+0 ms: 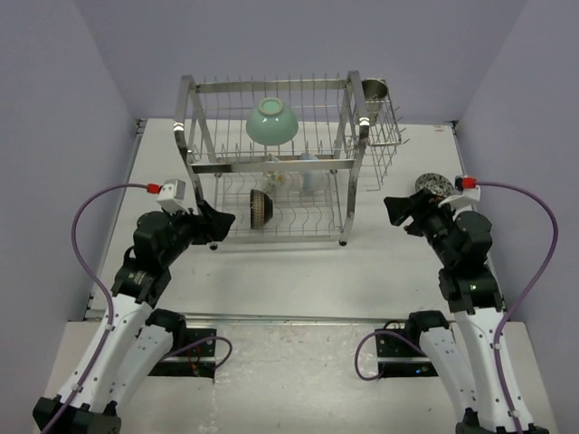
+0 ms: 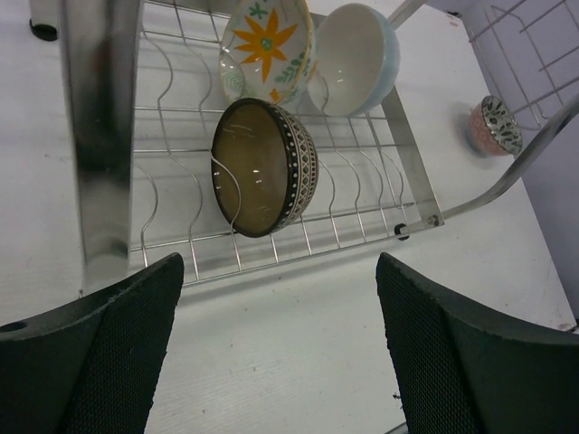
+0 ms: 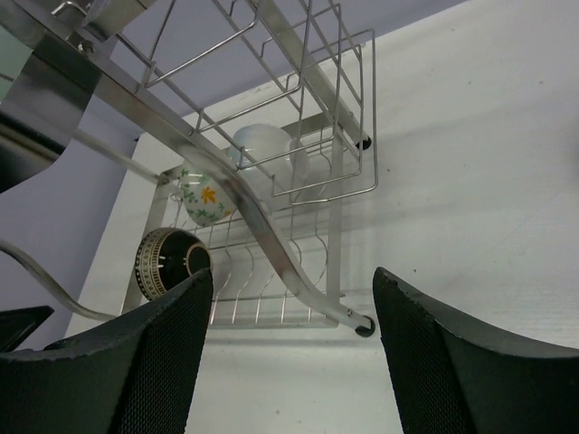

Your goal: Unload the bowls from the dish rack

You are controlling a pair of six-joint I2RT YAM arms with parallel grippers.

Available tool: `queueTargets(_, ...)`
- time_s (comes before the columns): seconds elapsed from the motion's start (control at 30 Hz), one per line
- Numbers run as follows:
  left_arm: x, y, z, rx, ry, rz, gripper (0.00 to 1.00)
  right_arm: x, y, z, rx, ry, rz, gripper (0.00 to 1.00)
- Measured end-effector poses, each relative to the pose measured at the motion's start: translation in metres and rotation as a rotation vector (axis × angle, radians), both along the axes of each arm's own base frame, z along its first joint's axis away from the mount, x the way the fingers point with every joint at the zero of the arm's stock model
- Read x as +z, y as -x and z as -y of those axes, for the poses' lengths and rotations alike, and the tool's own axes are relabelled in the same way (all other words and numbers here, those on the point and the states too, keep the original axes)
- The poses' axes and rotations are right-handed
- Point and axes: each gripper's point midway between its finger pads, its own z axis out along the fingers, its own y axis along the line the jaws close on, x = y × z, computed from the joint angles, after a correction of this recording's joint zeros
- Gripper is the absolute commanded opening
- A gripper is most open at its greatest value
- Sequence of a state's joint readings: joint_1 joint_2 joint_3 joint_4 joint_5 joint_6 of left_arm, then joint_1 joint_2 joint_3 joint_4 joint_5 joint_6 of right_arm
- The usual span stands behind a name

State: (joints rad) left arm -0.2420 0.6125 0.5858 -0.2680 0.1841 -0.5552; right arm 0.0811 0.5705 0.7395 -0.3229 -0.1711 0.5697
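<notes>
White worktop [image 1: 380,271] bears the dish rack [image 1: 271,87], its dark striped bowl [image 2: 264,167] standing on the lower tier before the left hand [image 2: 280,280], spread and empty, which I judge should next reach in for the rim; right hand [image 3: 291,280] likewise released.

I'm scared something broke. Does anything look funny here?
Nothing looks broken or spilled. Only the small pinkish patterned bowl sits apart on the white table, right of the shiny steel wire dish rack.

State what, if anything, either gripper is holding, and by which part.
Nothing is held. The left gripper and the right gripper both stand open and empty, facing the dish rack.
</notes>
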Motion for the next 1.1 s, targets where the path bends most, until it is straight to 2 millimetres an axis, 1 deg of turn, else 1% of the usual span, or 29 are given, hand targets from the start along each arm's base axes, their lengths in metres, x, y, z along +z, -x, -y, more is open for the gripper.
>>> queueTargets(0.07,-0.004,-0.002,0.007,-0.022,-0.001,-0.002,0.87,0.001,0.004,-0.001,0.006,0.01,0.008,0.72)
queueTargets(0.2,-0.026,0.0,0.016,-0.056,-0.005,-0.019,0.87,0.004,0.009,-0.001,0.01,0.02,0.025,0.73)
queueTargets(0.27,-0.033,0.0,0.019,-0.065,-0.005,-0.014,0.87,0.003,0.01,-0.001,0.015,0.026,0.025,0.72)
queueTargets(0.5,-0.025,-0.007,0.027,-0.105,0.024,0.095,0.87,-0.005,0.01,-0.004,0.033,0.038,0.008,0.72)
queueTargets(0.6,-0.03,-0.008,0.034,-0.139,0.038,0.124,0.87,-0.005,0.011,-0.005,0.038,0.039,0.007,0.72)
queueTargets(0.77,-0.044,-0.009,0.046,-0.192,0.049,0.127,0.86,-0.006,0.011,-0.006,0.043,0.045,0.008,0.73)
queueTargets(0.87,-0.045,-0.009,0.053,-0.217,0.057,0.144,0.86,-0.006,0.011,-0.006,0.044,0.047,0.009,0.73)
queueTargets(1.0,-0.04,-0.013,0.057,-0.229,0.066,0.177,0.86,-0.006,0.011,-0.006,0.045,0.048,0.009,0.72)
queueTargets(1.1,-0.042,-0.016,0.061,-0.236,0.068,0.18,0.86,-0.006,0.011,-0.006,0.045,0.048,0.009,0.73)
